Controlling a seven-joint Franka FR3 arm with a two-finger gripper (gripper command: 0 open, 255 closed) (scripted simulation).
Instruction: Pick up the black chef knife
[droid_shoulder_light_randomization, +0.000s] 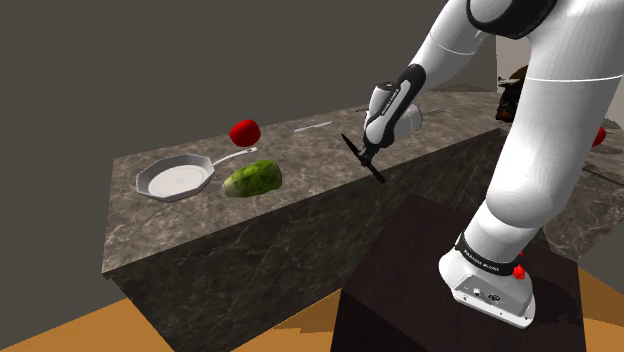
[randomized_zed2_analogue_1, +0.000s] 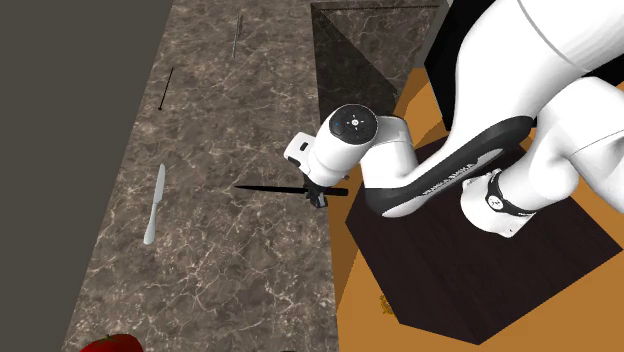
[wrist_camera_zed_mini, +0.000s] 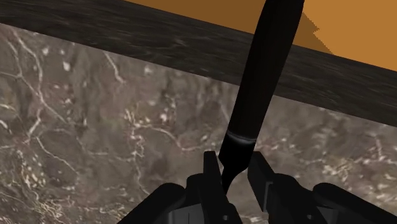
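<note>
Black and two-fingered, the gripper (droid_shoulder_light_randomization: 365, 152) has its fingers clamped on the black chef knife (droid_shoulder_light_randomization: 375, 172) near the centre of the shoulder view, holding it slanted above the near edge of the marble counter (droid_shoulder_light_randomization: 300, 190). Left of centre lie a white pan (droid_shoulder_light_randomization: 175, 180), a green vegetable (droid_shoulder_light_randomization: 252, 178) and a red pepper (droid_shoulder_light_randomization: 244, 131).

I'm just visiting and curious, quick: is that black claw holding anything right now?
Gripper: closed, holding the black chef knife between its fingers.
</note>
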